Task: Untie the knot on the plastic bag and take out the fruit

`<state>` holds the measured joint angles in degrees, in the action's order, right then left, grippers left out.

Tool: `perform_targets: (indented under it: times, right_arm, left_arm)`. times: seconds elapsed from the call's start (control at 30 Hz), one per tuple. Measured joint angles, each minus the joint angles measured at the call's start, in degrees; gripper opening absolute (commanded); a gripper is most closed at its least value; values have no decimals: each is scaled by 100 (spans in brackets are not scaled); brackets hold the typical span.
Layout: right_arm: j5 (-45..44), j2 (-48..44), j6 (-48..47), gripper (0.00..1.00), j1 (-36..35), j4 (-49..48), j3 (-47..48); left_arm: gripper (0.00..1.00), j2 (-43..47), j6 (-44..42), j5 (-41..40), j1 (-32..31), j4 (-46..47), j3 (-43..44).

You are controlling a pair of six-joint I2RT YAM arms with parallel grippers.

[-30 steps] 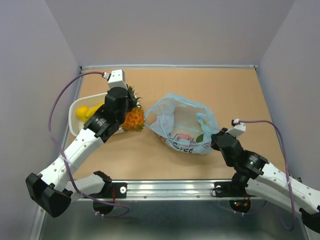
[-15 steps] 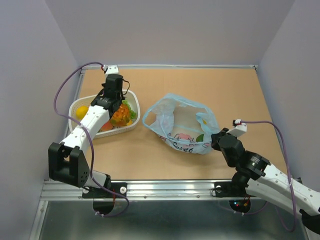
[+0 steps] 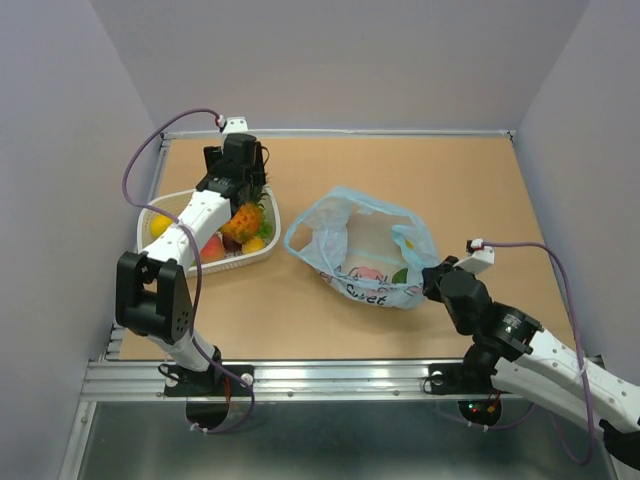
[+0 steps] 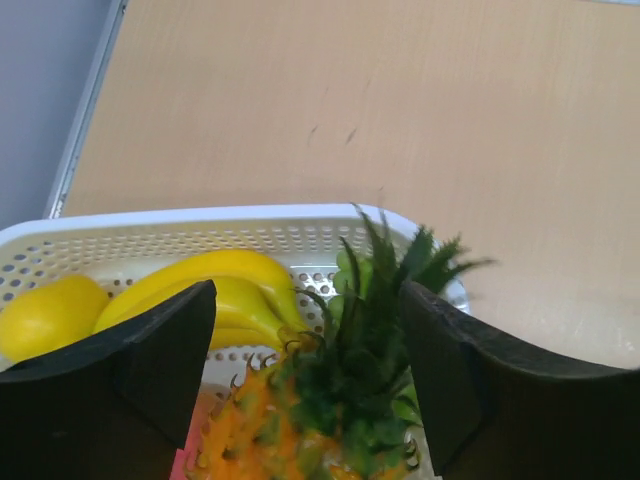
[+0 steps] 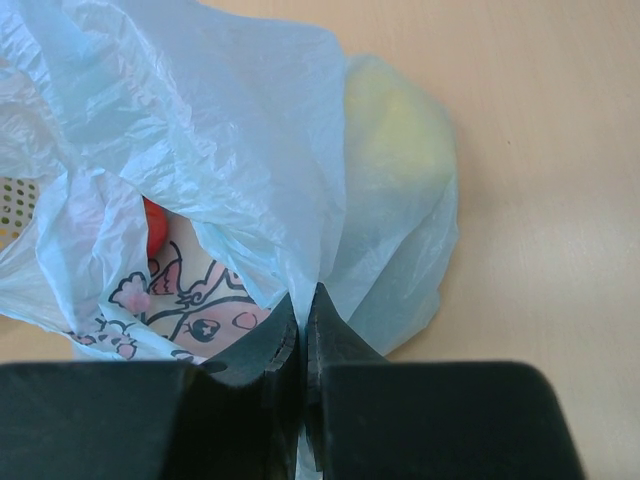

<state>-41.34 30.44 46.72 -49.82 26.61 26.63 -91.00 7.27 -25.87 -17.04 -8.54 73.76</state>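
Observation:
The light-blue plastic bag (image 3: 365,245) lies mid-table with its mouth gaping toward the left; the knot is out of view. My right gripper (image 3: 432,280) is shut on a fold of the bag's near right edge (image 5: 305,290). Through the film (image 5: 250,130) a red fruit (image 5: 155,225) and a yellow-green one (image 5: 395,120) show. The pineapple (image 3: 243,220) rests in the white basket (image 3: 262,256), crown toward the back. My left gripper (image 3: 240,185) hangs open just above it, its fingers standing apart on either side of the green crown (image 4: 380,330) without touching it (image 4: 305,290).
The basket (image 4: 200,220) also holds yellow bananas (image 4: 220,290), a lemon (image 4: 50,315) and other fruit. Grey walls close in the table on three sides. A metal rail (image 3: 330,375) runs along the near edge between the arm bases.
My left gripper carried the pineapple over the basket, then opened and let it go there, and the arm reached farther back. The right gripper and the bag stayed put.

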Motion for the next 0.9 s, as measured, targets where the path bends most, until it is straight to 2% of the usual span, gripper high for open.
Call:
perform_targets:
  times: [0.07, 0.3, 0.4, 0.53, 0.63, 0.77, 0.9]
  right_arm:
    - [0, -22, 0, 8, 0, 0, 0]
    - [0, 22, 4, 8, 0, 2, 0]
    - [0, 63, 24, 8, 0, 4, 0]
    - [7, 72, 68, 8, 0, 15, -4]
    - [26, 70, 107, 8, 0, 26, -13]
    - [92, 72, 136, 8, 0, 39, -13]
    - [142, 72, 192, 8, 0, 39, -33]
  left_arm:
    - [96, 31, 20, 11, 0, 15, 0]
    - [96, 673, 175, 160, -81, -127, -131]
    - [96, 1189, 326, 103, -466, -251, -142]
    - [92, 1847, 656, 24, -1869, -286, -142]
    - [91, 1867, 986, 20, -2732, -310, -142]
    - [91, 1346, 1364, -289, -3547, -431, -142]
    - [90, 459, 1633, -354, -4343, -581, -140]
